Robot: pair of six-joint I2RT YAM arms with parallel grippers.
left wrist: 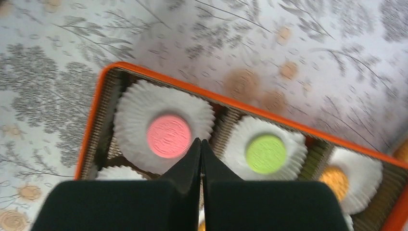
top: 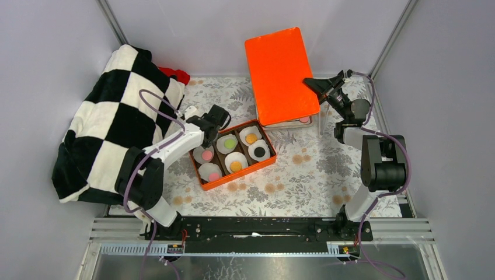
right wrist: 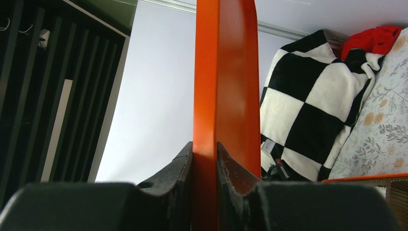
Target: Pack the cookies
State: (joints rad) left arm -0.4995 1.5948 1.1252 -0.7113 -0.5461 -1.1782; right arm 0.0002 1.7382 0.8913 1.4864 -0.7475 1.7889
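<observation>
Covering the table is a pale cloth [top: 315, 169] printed with grey leaves and tan blossoms. Plain lilac-grey walls [top: 52, 46] enclose it, and a metal rail [top: 262, 230] runs along the bottom of the top view. At the upper left a soft black-and-white checked blanket [top: 111, 122] is heaped up, with a red fabric [top: 175, 74] at its top edge.

Left of centre lies a shallow orange box [top: 240, 174], rectangular, with brown ribbed dividers making three compartments. Each compartment holds two white fluted paper cups [left wrist: 130, 110] with one of the cookies [top: 236, 165] in each: flat round discs in pink [left wrist: 169, 136], light green [left wrist: 265, 153], orange [left wrist: 334, 179] and black [top: 259, 151].

The left gripper [left wrist: 200, 142] hangs over the box's upper-left end, its black fingers pressed together and holding nothing.

The right gripper [right wrist: 204, 149] is clamped on the edge of a smooth, glossy orange lid [top: 281, 76] with rounded corners, raised at the upper middle.
</observation>
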